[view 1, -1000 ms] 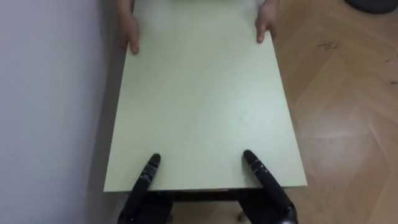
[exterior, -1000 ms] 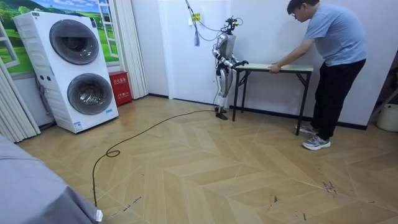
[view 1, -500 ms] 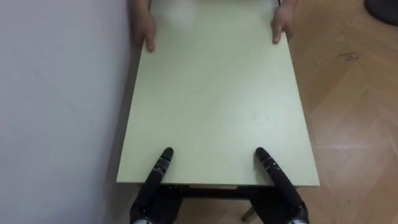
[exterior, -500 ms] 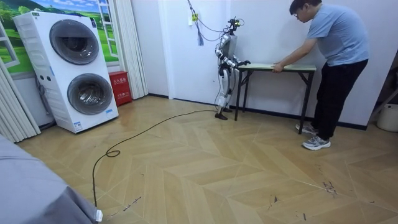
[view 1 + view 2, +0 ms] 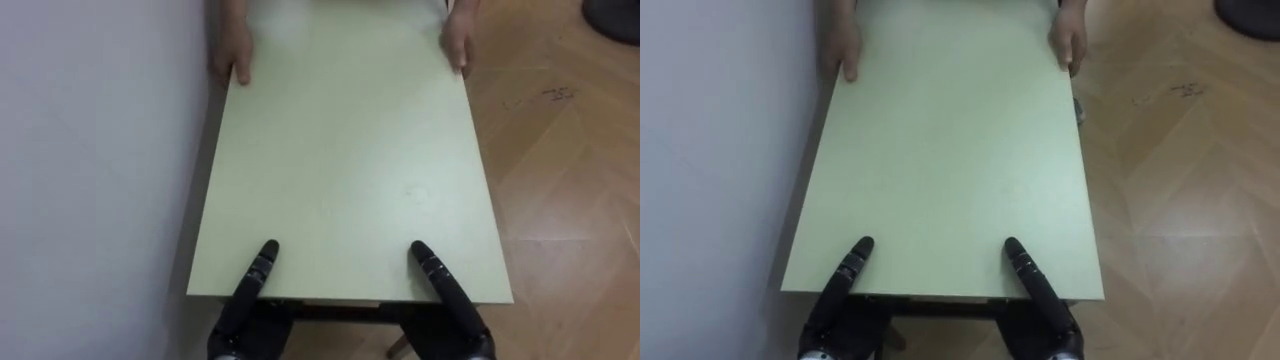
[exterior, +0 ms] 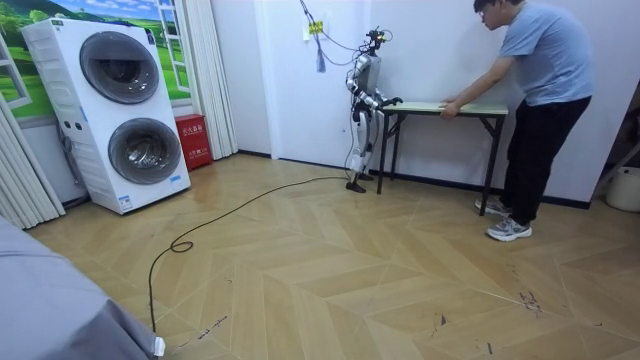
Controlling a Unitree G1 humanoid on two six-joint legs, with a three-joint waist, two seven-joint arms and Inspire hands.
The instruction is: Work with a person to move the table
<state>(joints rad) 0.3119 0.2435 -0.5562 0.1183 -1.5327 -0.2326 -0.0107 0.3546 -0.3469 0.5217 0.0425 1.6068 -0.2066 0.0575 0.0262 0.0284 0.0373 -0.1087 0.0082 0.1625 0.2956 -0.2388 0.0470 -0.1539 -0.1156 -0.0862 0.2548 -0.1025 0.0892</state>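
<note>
The table [image 5: 340, 150] has a pale green top and dark legs, and it stretches away from me along the wall. My left hand [image 5: 255, 285] and right hand [image 5: 440, 285] hold its near edge, each with a dark thumb lying on the top and the rest of the hand beneath. Toward the far end a person's hands [image 5: 232, 55] [image 5: 458, 40] grip the two long sides. In the room view I stand at the table's [image 6: 440, 105] left end and the person [image 6: 540, 70] leans over its right end.
A white wall [image 5: 90, 150] runs close along the table's left side. Wooden floor [image 5: 570, 200] lies open on the right, with a dark object [image 5: 612, 15] at the far right. Stacked washing machines [image 6: 125, 110] and a floor cable [image 6: 230, 215] lie behind me.
Over the second, the table, the person and I have shifted slightly toward the room view's right. My eye view has shifted with my step. Both pairs of hands keep their hold.
</note>
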